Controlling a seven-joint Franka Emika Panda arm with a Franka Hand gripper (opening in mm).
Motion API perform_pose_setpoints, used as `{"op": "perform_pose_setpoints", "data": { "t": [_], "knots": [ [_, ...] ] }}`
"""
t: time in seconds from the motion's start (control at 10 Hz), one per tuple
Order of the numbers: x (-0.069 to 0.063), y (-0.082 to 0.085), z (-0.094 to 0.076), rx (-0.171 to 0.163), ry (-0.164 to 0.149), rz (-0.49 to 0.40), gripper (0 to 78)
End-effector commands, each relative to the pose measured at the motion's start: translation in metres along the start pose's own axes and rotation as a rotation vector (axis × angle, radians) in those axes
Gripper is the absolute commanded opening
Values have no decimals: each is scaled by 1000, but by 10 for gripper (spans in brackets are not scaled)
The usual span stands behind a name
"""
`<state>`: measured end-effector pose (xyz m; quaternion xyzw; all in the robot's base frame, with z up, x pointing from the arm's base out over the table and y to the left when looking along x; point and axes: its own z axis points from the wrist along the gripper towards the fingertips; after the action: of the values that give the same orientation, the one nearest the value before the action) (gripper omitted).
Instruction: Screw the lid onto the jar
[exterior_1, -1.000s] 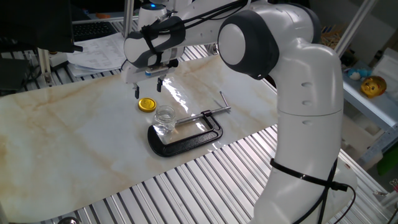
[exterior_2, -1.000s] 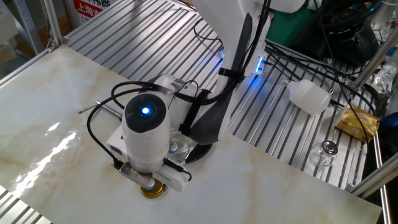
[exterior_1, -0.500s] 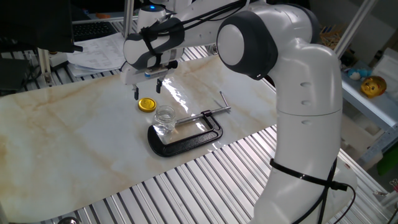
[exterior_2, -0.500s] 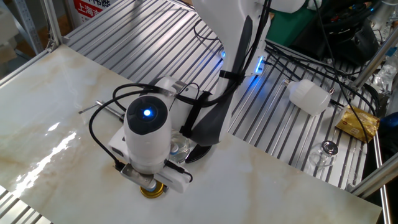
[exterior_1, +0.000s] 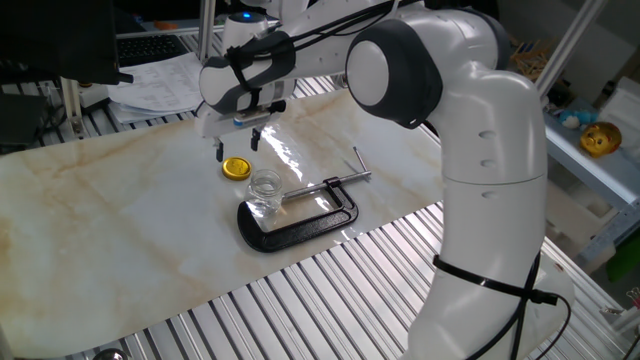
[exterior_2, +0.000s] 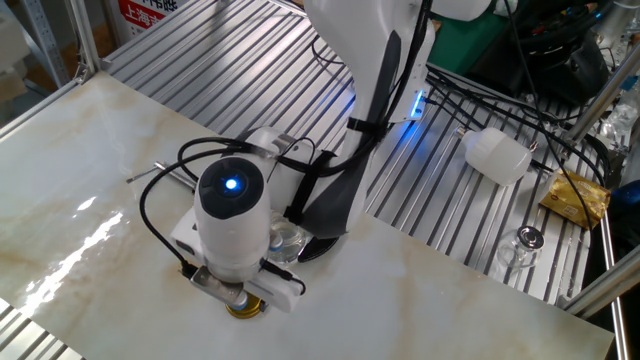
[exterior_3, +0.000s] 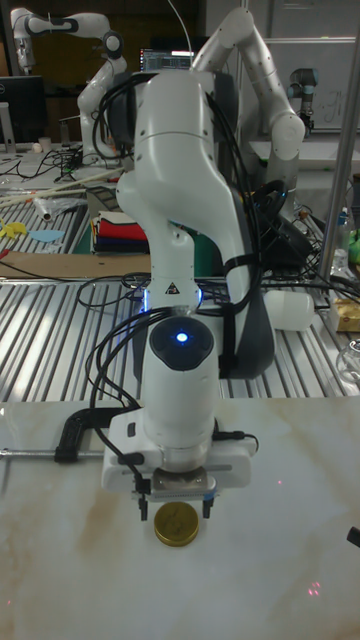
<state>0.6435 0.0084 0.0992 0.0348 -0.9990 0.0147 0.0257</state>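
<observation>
Lid, a small round yellow screw cap (exterior_1: 236, 167), lies flat on our marble table (exterior_1: 120, 220), just beside the small clear glass jar (exterior_1: 265, 188). Above it we see the claw (exterior_3: 176, 509) hovering with fingers spread wide, holding nothing.

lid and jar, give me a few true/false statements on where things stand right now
1. The lid lies flat on the table. True.
2. The lid is already on the jar. False: the jar's mouth is bare.
3. The gripper is open, its fingers either side above the lid. True.
4. The jar stands far from the black C-clamp. False: it sits at the clamp's jaw.
</observation>
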Motion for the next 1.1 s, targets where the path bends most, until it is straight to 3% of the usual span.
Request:
{"op": "perform_pose_setpoints", "data": {
  "t": [0.1,1.1],
  "knots": [
    [-2,-5,6,-9,-9,-6,774],
    [12,0,22,-9,-11,6,774]
  ]
}}
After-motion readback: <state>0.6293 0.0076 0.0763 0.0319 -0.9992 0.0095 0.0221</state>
